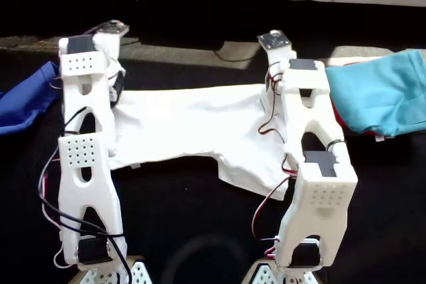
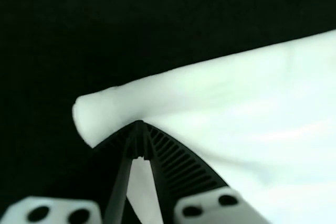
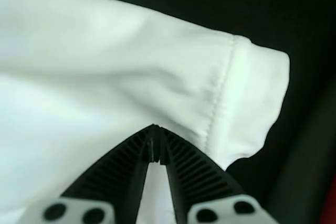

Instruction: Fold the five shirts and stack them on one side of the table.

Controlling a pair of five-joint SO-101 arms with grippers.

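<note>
Your left fingers (image 2: 173,158) are pinched together at the tips on a rounded edge of the white short-sleeved cloth shirt (image 1: 186,124). Your right fingers (image 3: 189,166) are closed the same way on the cloth just inside a stitched sleeve hem. From how the tips meet on the fabric, I judge that both hold it. The shirt lies folded flat between the two sets of fingers on the black surface (image 1: 200,217), with one sleeve trailing back from the right fingers toward that arm's base.

Outward of the left fingers and near them, a crumpled royal-blue cloth shirt (image 1: 26,98) sits at the edge of the surface. Outward of the right fingers and near them, a turquoise cloth shirt (image 1: 383,91) lies over a strip of red cloth (image 1: 341,122), probably another shirt.

On progress, I count four garments. The turquoise-over-red pile may be the start of your stack, though I cannot tell how neatly either is folded. The white one is already folded in half lengthwise, so its next fold looks like the step in hand. After that, the blue one is untouched and remains to be folded.
</note>
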